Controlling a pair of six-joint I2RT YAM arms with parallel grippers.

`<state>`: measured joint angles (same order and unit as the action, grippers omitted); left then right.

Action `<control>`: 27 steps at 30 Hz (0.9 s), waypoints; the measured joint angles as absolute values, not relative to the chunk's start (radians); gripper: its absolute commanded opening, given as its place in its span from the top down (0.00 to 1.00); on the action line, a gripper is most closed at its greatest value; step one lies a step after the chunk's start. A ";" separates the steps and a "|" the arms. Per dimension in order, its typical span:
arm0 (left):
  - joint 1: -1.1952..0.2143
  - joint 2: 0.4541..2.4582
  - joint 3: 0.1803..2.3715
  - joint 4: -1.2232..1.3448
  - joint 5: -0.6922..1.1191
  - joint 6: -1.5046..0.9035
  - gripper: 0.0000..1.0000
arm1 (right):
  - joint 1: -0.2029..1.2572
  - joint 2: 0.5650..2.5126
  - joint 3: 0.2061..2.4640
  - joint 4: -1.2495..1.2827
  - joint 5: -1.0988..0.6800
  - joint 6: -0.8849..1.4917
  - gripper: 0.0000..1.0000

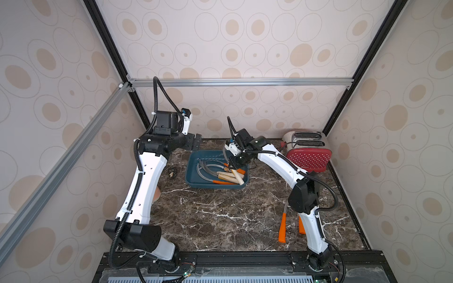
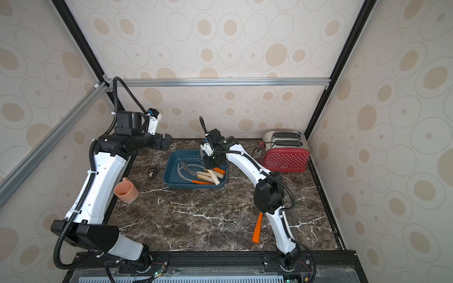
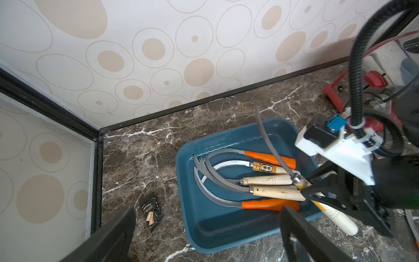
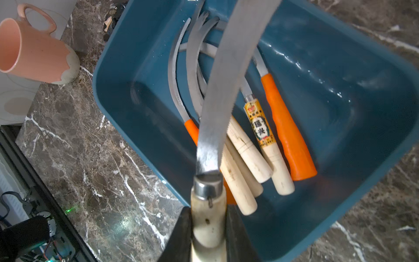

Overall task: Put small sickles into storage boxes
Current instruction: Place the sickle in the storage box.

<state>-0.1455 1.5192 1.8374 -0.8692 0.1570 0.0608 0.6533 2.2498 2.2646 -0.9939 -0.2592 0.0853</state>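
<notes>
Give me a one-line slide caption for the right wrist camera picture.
Right gripper holding a wood-handled sickle by its handle over the blue tray, with other sickles lying inside.

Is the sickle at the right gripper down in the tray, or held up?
Held up: right gripper clamps the sickle by its handle, blade raised above the tray.

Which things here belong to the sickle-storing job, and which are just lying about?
Job: blue tray; sickles in the tray; wooden-handled sickle in the right claw; orange-handled sickles on the table.
Lying about: red toaster; pink mug; snack packet.
</notes>
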 measured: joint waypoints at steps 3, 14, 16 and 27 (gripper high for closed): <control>-0.146 1.519 1.837 -0.869 0.163 0.061 0.01 | 0.664 2.308 2.351 -1.012 -0.253 0.044 0.97; -0.142 1.503 1.837 -0.869 0.172 0.061 0.01 | 0.711 2.377 2.430 -1.014 -0.148 -0.105 0.96; -0.142 1.494 1.837 -0.869 0.173 0.061 0.01 | 0.727 2.397 2.447 -1.012 -0.115 -0.136 0.95; -0.141 1.486 1.837 -0.869 0.179 0.060 0.01 | 0.791 2.486 2.493 -1.009 0.014 -0.250 0.92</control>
<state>-0.1413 1.4857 1.8366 -0.8688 0.1787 0.0601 0.7906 2.4855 2.4931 -1.0088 0.0135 -0.2504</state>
